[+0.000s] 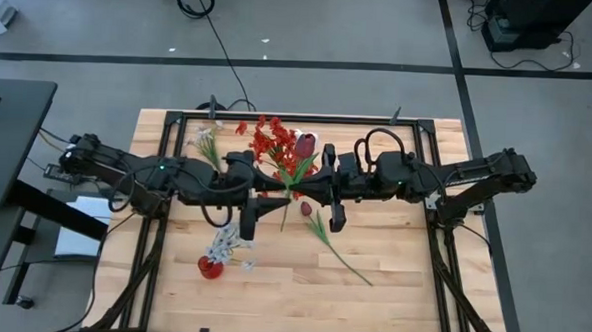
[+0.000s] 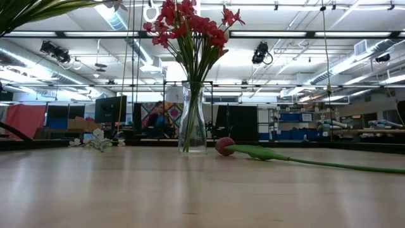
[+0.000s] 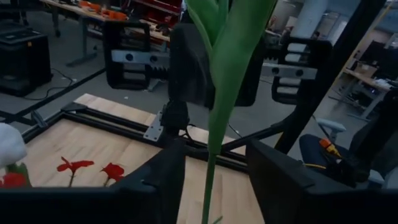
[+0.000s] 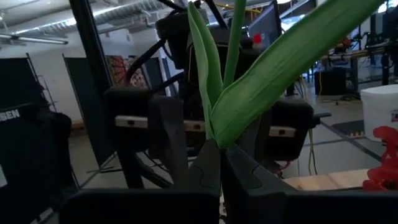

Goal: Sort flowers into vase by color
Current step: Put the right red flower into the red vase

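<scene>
Tulip stem passing between our two grippers

The tulip (image 4: 261,93) hangs mid-table beside the vase (image 2: 193,120) of red flowers (image 1: 275,142); our right gripper (image 4: 219,163) pinches its stem, our left gripper (image 3: 208,180) straddles it, spread. We should clamp left before right lets go, keeping the stem upright.

Wooden table (image 1: 391,280) with tulip (image 1: 334,248), vase (image 2: 192,120)
</scene>
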Robot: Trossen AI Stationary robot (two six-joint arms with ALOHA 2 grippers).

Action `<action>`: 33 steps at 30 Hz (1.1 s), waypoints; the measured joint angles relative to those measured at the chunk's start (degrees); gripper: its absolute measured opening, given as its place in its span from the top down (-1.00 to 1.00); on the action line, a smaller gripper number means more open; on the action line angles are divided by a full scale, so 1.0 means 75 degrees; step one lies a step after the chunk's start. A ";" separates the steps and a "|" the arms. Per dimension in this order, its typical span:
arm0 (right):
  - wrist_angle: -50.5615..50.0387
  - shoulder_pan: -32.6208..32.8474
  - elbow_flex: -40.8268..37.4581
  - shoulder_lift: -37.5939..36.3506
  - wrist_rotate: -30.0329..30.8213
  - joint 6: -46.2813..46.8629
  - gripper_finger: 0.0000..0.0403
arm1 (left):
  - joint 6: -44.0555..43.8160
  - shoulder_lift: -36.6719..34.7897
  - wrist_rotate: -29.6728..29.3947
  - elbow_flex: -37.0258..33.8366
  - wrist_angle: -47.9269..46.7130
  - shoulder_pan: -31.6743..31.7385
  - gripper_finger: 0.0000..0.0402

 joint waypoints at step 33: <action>-0.1792 -0.0143 0.0000 -0.1021 0.1311 0.1678 0.19 | 0.3176 -0.2159 -0.0467 0.0009 -0.1741 -0.1506 0.97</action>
